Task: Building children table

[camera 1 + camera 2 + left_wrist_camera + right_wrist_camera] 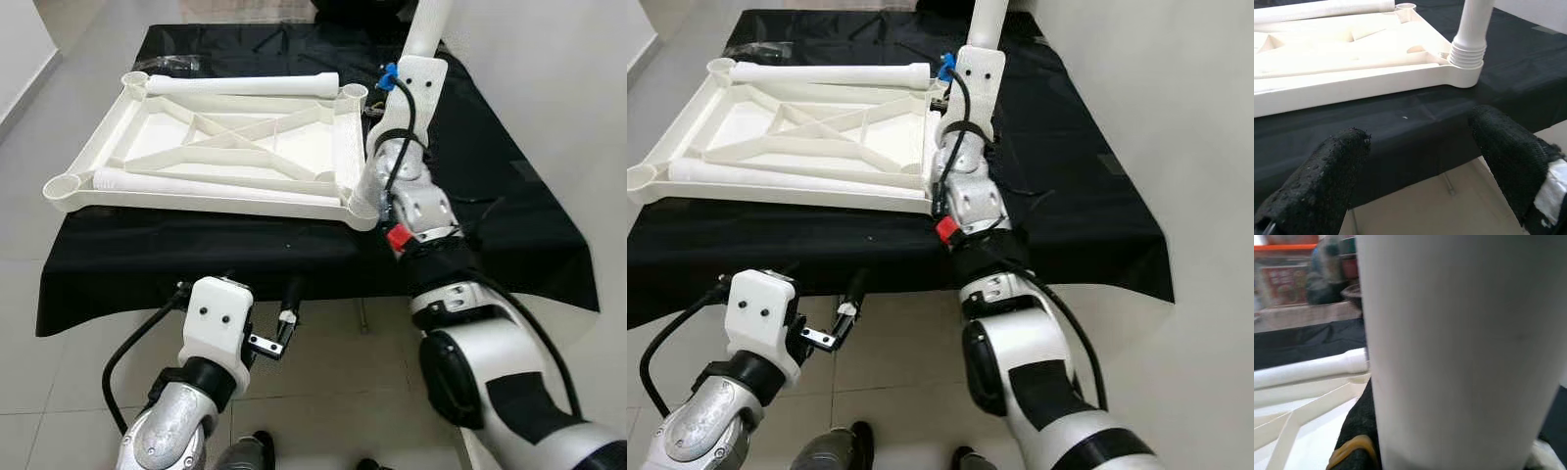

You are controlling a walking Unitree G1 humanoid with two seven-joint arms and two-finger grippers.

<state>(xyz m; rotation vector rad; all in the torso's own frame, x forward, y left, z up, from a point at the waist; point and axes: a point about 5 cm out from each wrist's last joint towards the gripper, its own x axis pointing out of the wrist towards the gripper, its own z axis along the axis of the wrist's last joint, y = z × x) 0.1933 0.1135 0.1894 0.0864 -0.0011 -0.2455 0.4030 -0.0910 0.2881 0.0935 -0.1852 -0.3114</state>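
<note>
Nearest the head camera, the left gripper (pixel 279 328) is hanging low in front of the table edge, its two black fingers (pixel 1322 181) spread apart with nothing between them, pointing toward the draped front of the black cloth (pixel 147 250). In the left wrist view those fingers are framing the near corner of the white table top (pixel 1352 83), apart from it.

Moving rightward, the upturned table top (pixel 211 147) is lying flat on the cloth, its ribbed underside facing up. Two loose white legs are resting on it: one leg (pixel 245 85) along the far rim, another leg (pixel 196 186) along the near rim. Round sockets are sitting at its corners.

At the near right corner, an upright leg (pixel 1471 29) is standing in the corner socket, its ribbed collar sitting on the socket rim. The right gripper (pixel 965 93) is reaching up over the table at that leg, and in the right wrist view the white tube (pixel 1459 352) is lying close against the fingers, pinched by them.

Further right, bare black cloth is covering the rest of the table.
</note>
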